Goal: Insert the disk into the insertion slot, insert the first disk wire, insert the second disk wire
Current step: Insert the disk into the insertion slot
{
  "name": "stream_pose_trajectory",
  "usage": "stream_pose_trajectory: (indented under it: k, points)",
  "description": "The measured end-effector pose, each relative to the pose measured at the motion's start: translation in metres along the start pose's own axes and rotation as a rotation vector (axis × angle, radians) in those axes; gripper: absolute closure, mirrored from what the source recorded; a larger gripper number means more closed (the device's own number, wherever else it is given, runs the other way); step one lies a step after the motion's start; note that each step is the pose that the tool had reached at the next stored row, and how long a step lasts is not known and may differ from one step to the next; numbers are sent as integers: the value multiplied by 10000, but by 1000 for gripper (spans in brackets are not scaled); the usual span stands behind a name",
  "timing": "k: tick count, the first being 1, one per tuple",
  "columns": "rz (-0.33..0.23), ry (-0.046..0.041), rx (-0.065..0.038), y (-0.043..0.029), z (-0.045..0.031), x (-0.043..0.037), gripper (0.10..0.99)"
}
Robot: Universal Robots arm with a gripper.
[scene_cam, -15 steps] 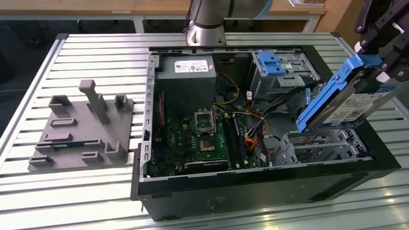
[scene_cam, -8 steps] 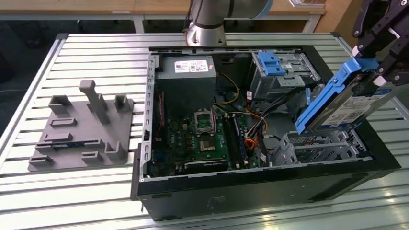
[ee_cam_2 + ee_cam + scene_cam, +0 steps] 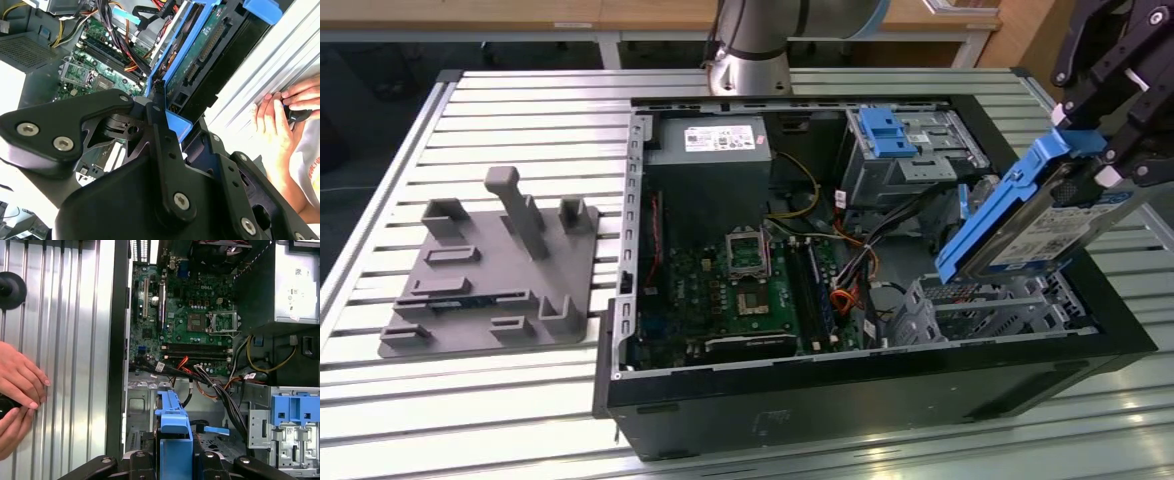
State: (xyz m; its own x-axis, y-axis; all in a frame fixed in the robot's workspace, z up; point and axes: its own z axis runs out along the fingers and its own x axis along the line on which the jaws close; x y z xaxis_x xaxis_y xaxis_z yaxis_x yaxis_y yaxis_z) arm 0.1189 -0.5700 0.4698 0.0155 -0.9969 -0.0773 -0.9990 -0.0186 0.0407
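My gripper (image 3: 1101, 150) is clamped on the disk (image 3: 1041, 235), which hangs tilted with its lower end just above the slot (image 3: 987, 305), not yet in. Black wires (image 3: 222, 397) run close beside the slot, with the red wire (image 3: 182, 361) near them. The slot is perforated sheet metal. The disk is flat and silver, framed in blue plastic. A person's hand (image 3: 20, 385) lies over the ribbed table (image 3: 65, 315).

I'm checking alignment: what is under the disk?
The perforated insertion slot sits beneath the tilted disk, which the claw grips. The slot's interior behind the disk is covered.
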Motion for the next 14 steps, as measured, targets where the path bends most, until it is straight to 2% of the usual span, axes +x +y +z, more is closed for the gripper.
stream_pose_trajectory:
  k: [14]
  points:
    - [-4,-1,0,-6,113,9,722]
